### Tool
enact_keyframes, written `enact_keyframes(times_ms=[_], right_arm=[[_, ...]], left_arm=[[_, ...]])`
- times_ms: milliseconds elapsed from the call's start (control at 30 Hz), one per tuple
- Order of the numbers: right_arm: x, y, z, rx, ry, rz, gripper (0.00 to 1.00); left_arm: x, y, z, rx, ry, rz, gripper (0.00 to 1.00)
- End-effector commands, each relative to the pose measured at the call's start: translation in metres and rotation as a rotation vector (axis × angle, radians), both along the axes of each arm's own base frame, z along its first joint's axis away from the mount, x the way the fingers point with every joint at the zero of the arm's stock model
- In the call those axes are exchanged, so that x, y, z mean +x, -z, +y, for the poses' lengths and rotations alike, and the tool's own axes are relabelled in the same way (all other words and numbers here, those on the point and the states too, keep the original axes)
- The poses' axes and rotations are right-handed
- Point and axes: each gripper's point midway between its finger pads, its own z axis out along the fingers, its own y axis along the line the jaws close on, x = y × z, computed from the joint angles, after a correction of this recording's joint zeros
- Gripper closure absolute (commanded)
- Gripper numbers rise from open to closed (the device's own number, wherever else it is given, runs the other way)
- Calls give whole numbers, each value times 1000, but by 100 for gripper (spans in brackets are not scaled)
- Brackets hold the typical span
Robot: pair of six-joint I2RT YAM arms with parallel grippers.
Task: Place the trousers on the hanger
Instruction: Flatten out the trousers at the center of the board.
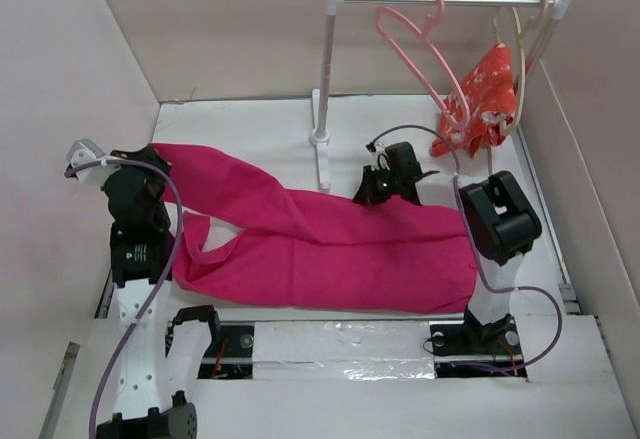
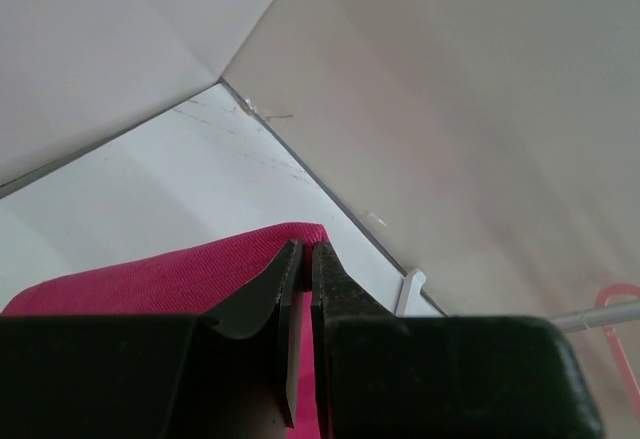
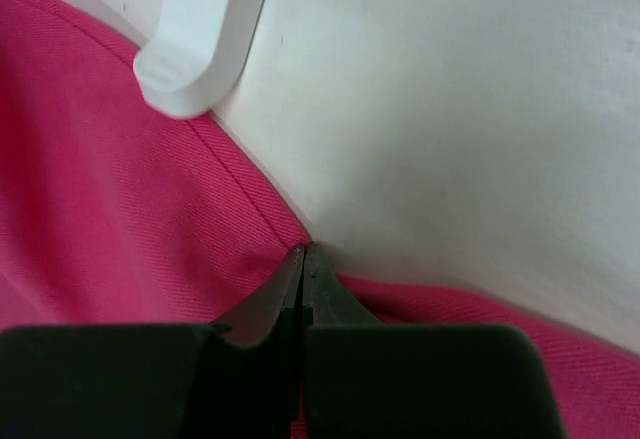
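A white table point(image 1: 250, 119) with walls round it is seen from the top, and most of it is taken up by the trousers point(image 1: 330, 249). They're laid flat across it, waist end to the right and legs run out to the left. The far leg is stretched up toward the left wall, while the near one is folded back on itself with a loop of fabric sticking out.

A white rack point(image 1: 325, 69) is stood at the back, its foot just touching the far edge of the trousers. The same foot point(image 3: 195, 49) can be spotted in the right wrist view, sitting right over the hem.

An orange-red flowered garment point(image 1: 485, 94) is hung at the right end of the rail on a cream hanger point(image 1: 520, 49). The hanger point(image 1: 415, 49), the salmon one, is hooked on the rail just left of that, bare and tilted, well apart from the trousers.

The left gripper point(image 1: 150, 159) is found at the end of the far leg. In its own view the left gripper point(image 2: 305, 254) is seen pinched shut, with pink cloth caught at the tips and lifted well off the table.

The right gripper point(image 1: 372, 191) is set down at the far edge of the trousers, next to the rack's foot. Up close the right gripper point(image 3: 303, 254) is closed tight, with the hem puckered right where it's nipped.
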Motion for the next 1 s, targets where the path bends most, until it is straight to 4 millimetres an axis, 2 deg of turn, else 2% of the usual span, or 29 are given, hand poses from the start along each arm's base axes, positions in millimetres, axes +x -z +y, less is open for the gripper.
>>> enact_keyframes(times_ms=[0, 100, 133, 200, 233, 367, 433, 500, 633, 700, 733, 800, 833, 900, 933, 967], right_arm=[[-7, -30, -7, 39, 41, -73, 100], [0, -57, -22, 54, 115, -160, 100], [-1, -73, -27, 64, 140, -212, 100], [1, -88, -37, 76, 185, -254, 100], [0, -103, -41, 85, 205, -296, 100], [7, -132, -55, 102, 291, -382, 100], [18, -143, -60, 117, 331, -421, 100], [36, -148, -60, 118, 351, -421, 100], [72, -141, -70, 63, 430, -398, 100], [85, -141, -72, 56, 462, -416, 100], [96, -142, -74, 55, 494, -442, 100], [107, -138, -76, 37, 516, -444, 100], [117, -134, -76, 19, 531, -438, 100], [125, -131, -75, 14, 539, -436, 100], [129, -128, -78, -3, 557, -432, 100], [138, -129, -80, -14, 580, -439, 100]], left_arm=[[-2, -10, 5, 3, -26, -48, 100], [-7, -14, 6, 3, -37, -61, 100], [-9, -16, 6, 3, -38, -73, 100], [-13, -19, 6, 1, -44, -83, 100], [-15, -21, 6, 3, -44, -94, 100], [-21, -24, 8, 11, -57, -107, 100], [-18, -20, 10, 13, -67, -97, 100], [-12, -12, 12, 9, -74, -71, 100], [15, 13, 16, -11, -83, 4, 100], [26, 19, 21, -15, -101, 36, 100], [37, 33, 24, -17, -113, 86, 100], [48, 38, 31, -9, -144, 117, 100], [61, 55, 36, -4, -160, 176, 100], [73, 58, 46, 16, -206, 214, 100], [86, 77, 50, 24, -216, 276, 100], [95, 71, 53, 36, -225, 265, 100]])
